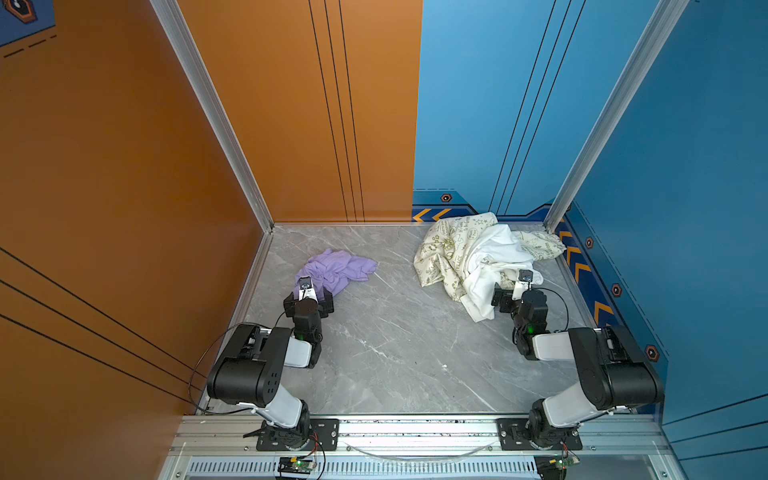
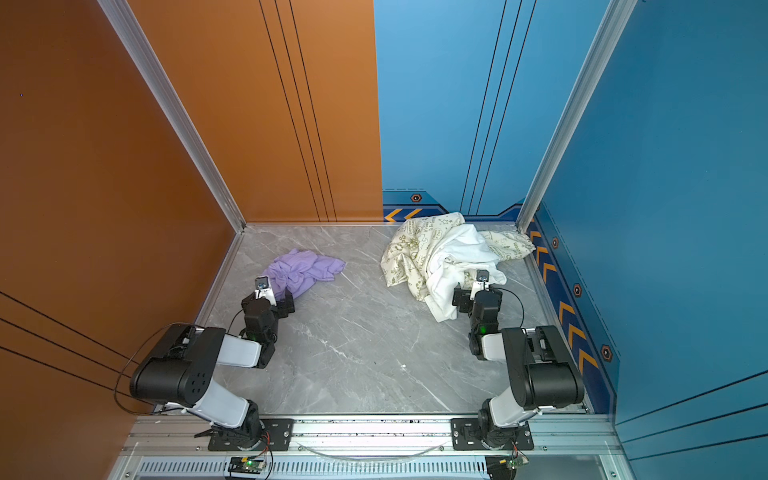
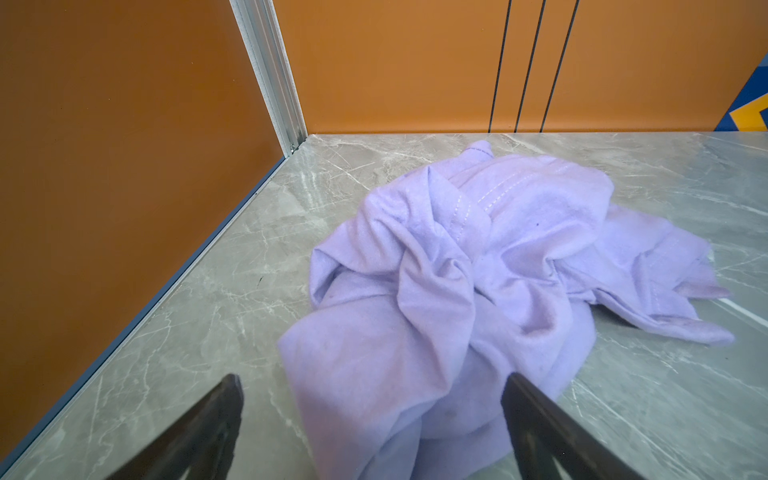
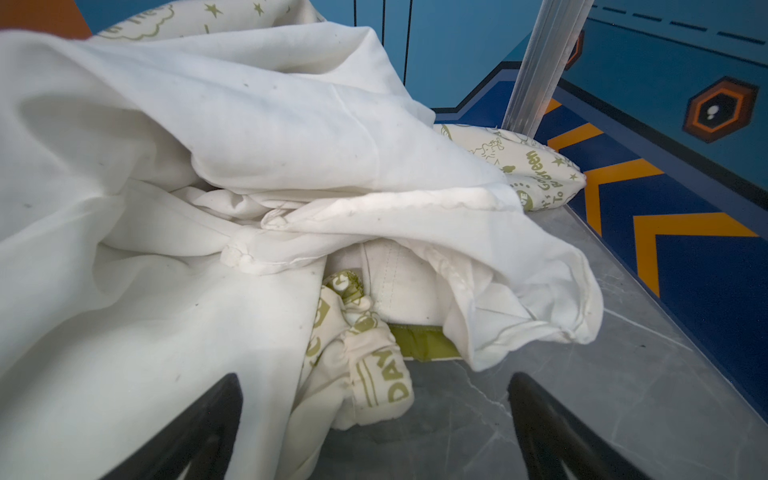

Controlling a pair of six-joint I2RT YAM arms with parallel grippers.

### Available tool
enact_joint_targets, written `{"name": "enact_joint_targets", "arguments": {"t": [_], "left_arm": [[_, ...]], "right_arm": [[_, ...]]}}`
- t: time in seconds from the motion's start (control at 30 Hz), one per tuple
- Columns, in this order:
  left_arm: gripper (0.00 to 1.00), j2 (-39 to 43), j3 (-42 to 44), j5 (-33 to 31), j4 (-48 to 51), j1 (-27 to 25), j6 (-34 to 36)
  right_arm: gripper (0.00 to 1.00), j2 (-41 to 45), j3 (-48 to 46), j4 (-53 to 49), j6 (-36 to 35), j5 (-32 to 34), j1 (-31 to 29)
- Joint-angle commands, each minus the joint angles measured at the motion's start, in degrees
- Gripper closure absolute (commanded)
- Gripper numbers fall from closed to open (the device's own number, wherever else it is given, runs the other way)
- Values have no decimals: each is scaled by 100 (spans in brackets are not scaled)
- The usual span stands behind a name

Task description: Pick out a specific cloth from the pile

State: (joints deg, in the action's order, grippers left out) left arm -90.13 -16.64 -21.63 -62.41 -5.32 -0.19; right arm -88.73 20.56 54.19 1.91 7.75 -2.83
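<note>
Two walls close the cell, an orange panel on the left and a blue panel on the right. The blue one carries orange chevrons low down, and both panels run out of frame at the top. Between them lies the grey marble-patterned tabletop.

At its far right corner the pile heaps up. There the cream cloth with olive-green print lies mostly beneath the white cloth. Only scraps of its wording can be read in the right wrist view, "DAY" and "Green".

Well apart, at the far left, the lavender cloth sits crumpled on the tabletop, its front folded out of sight. The left gripper stands spread wide with the cloth's near fold between its jaws, possibly touching it but clamping nothing. The right gripper is likewise spread at the pile's near edge. In both top views the left gripper's spread fingers show on either side of its wrist.
</note>
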Motion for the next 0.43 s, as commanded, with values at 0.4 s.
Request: {"name": "enact_joint_targets", "arguments": {"t": [0.4], "left_arm": [[2, -48, -278, -116, 295, -123, 196]], "right_arm": [[0, 8, 63, -170, 99, 107, 22]]}}
